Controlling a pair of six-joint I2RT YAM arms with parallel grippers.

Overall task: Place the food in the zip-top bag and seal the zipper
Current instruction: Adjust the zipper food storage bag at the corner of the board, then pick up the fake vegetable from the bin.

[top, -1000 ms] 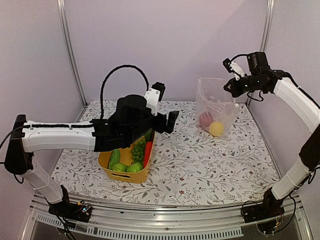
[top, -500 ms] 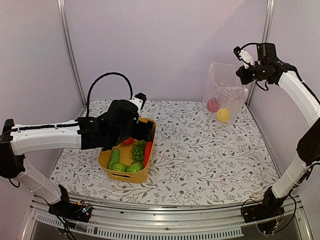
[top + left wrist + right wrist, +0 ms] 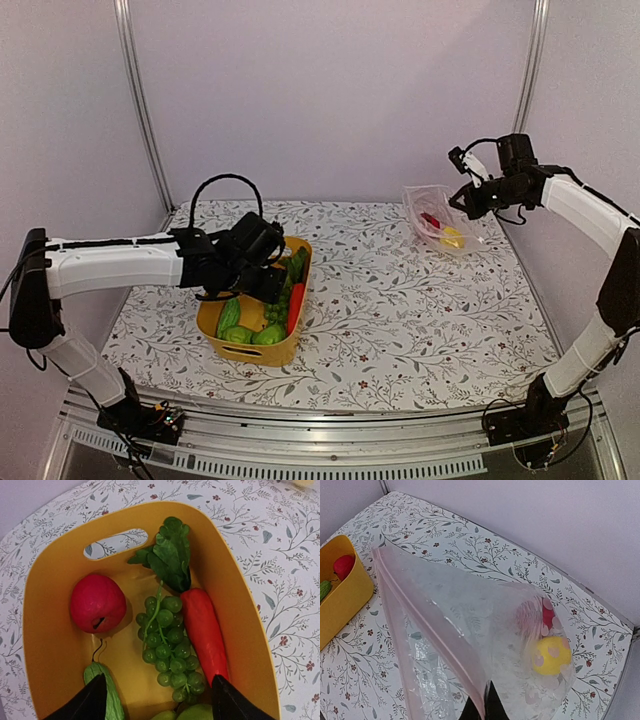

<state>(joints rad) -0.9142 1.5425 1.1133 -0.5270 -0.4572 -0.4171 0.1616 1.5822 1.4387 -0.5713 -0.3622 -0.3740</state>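
Observation:
My left gripper [image 3: 272, 285] [image 3: 159, 700] is open above the yellow basket [image 3: 288, 349], its jaws either side of the green grapes [image 3: 167, 647]. A red apple [image 3: 96, 602], an orange carrot with green top [image 3: 202, 630], a green cucumber [image 3: 111, 692] and limes [image 3: 268, 335] lie in the basket. My right gripper [image 3: 470, 197] [image 3: 482, 705] is shut on the clear zip-top bag [image 3: 438, 222] [image 3: 470, 630] at its pink zipper strip [image 3: 427, 625]. The bag holds a yellow lemon [image 3: 551, 655] and a red fruit [image 3: 547, 616].
The floral tablecloth [image 3: 400, 310] covers the table. Metal frame posts [image 3: 528, 70] stand at the back corners. The left arm's black cable [image 3: 215, 185] loops above the basket. The bag lies at the back right, near the wall.
My right gripper has come down a little with the bag. My left gripper has come down above the grapes in the basket.

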